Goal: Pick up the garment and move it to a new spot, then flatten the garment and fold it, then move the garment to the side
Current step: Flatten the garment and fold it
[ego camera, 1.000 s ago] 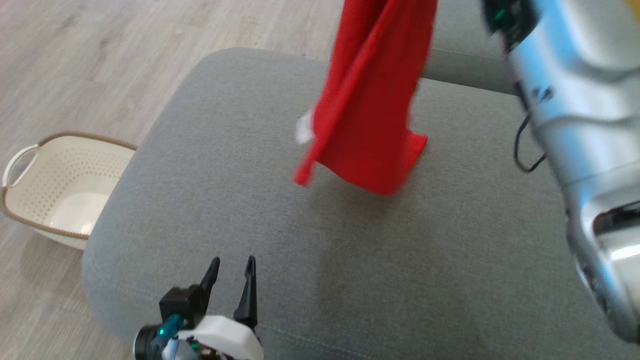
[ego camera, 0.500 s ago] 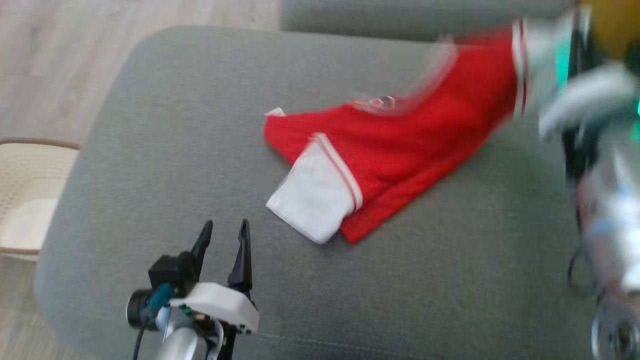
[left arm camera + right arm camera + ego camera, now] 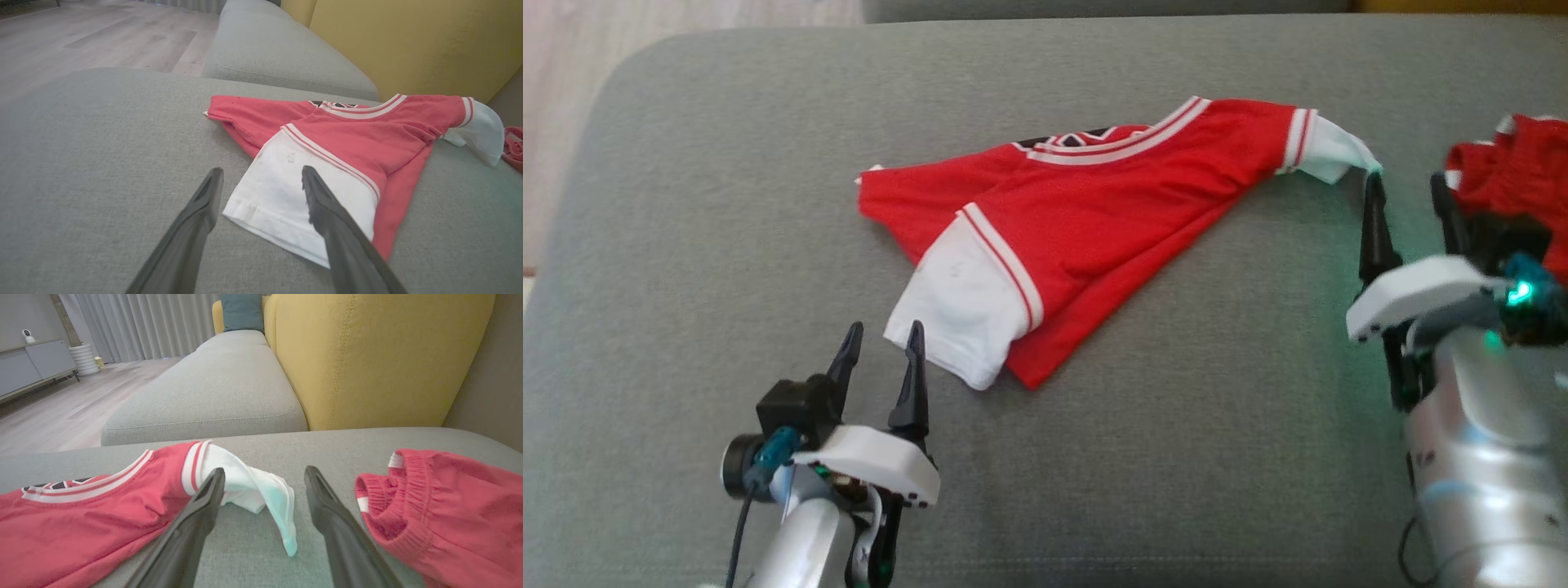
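Head view: red garment (image 3: 1111, 204), white sleeves, lies rumpled; left tool (image 3: 885, 343) and right tool (image 3: 1406, 192) both spread apart.

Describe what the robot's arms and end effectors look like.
Both arms are silvery tubes capped with a white housing. The left end effector and right end effector each carry two long, black, tapering fingers. A teal connector and dark cable sit by the left wrist; a green light glows on the right.

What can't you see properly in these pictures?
- Head view: the chest print of the red shirt is folded under its collar; only a dark strip shows.
- Head view: the other red garment is cut by the right edge and partly behind the right gripper.
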Tool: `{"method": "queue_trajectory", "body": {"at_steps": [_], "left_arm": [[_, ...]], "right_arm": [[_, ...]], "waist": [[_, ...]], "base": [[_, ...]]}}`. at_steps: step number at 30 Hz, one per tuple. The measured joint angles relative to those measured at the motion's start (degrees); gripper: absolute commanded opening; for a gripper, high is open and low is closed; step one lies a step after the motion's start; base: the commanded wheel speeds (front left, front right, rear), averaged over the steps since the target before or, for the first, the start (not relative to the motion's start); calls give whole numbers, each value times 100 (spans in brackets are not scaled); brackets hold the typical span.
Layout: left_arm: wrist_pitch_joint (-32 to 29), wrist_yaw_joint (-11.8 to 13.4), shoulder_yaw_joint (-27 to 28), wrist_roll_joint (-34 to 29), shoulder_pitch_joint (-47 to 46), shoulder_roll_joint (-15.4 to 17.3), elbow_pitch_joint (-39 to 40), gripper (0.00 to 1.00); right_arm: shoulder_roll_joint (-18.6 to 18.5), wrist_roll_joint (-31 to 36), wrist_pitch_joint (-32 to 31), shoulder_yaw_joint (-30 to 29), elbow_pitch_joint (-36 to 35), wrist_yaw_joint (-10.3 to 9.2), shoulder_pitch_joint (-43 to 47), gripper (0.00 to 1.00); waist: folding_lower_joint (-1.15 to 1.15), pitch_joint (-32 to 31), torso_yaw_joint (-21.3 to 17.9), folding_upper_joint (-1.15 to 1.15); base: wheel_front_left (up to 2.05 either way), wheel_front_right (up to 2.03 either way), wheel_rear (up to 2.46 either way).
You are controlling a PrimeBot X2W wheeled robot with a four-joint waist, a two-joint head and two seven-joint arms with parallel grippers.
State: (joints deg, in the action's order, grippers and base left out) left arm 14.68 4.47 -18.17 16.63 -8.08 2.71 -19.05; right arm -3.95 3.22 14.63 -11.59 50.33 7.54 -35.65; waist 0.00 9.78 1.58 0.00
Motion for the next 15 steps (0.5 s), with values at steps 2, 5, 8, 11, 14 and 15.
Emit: {"method": "queue_trajectory", "body": {"at_steps": [2,5,8,11,14,15], "left_arm": [[0,1,15,1,-81,0,-67,100],[0,7,15,10,-186,-5,-245,100],[0,44,20,19,-239,-9,-486,100],[0,55,29,46,-285,-9,-715,100],[0,0,30,216,-287,-11,-918,100],[0,0,31,215,-288,-12,-967,100]], "right_arm": [[14,-134,-1,112,-169,0,213,100],[15,-459,0,392,-406,0,455,100],[31,-842,0,768,-665,0,579,100],[47,-1040,0,995,-890,0,661,100],[51,-1115,-1,1107,-1017,0,775,100],[51,-1145,0,1116,-1056,0,809,100]], "waist": [[0,18,-91,0],[0,51,-207,0],[0,93,-311,0],[0,143,-411,0],[0,204,-505,0],[0,227,-532,0]], "base": [[0,0,0],[0,0,0],[0,0,0],[0,0,0],[0,0,0],[0,0,0]]}}
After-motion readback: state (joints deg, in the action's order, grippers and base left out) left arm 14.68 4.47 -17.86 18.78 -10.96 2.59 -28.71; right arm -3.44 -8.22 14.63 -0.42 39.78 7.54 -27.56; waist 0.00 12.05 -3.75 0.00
